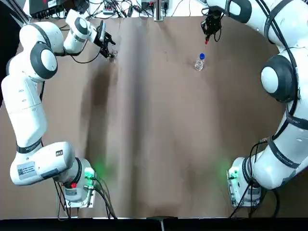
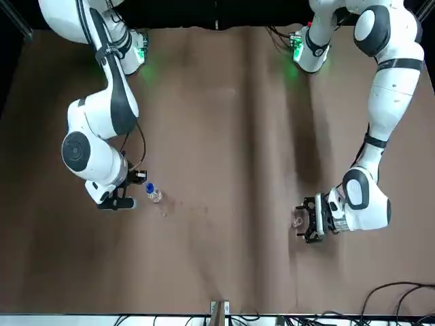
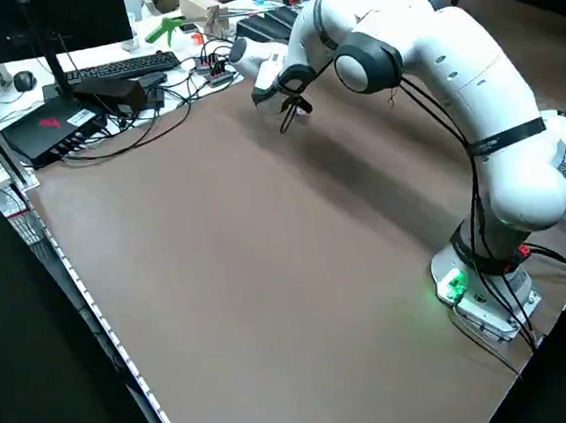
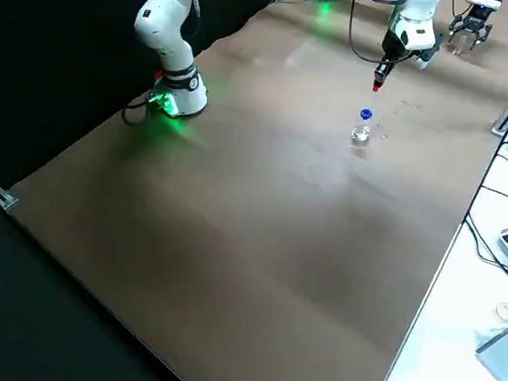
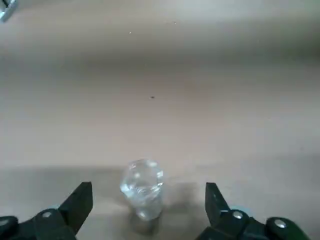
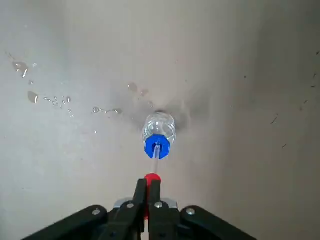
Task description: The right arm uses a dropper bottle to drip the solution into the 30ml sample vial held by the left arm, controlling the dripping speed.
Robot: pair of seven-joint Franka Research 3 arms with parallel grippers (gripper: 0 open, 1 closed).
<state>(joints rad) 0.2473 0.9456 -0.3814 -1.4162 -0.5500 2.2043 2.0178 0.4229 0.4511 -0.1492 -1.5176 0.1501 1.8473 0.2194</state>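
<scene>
The dropper bottle (image 1: 199, 63) stands on the brown table at the far right, clear with a blue collar (image 6: 156, 147). My right gripper (image 6: 148, 187) hangs above it, shut on the red dropper top (image 6: 152, 178). The thin glass pipette reaches down to the collar's mouth. At the far left, the 30ml sample vial (image 5: 142, 186) stands on the table between the fingers of my left gripper (image 5: 148, 192). That gripper is open, its fingertips (image 5: 82, 197) apart from the glass on either side. The front view shows the same vial (image 2: 297, 221) and left gripper (image 2: 309, 221).
Small water droplets (image 6: 50, 100) lie on the table beside the dropper bottle. Cables, a keyboard (image 3: 120, 68) and other gear sit past the table's far edge. Both arm bases (image 1: 79, 185) stand at the near edge.
</scene>
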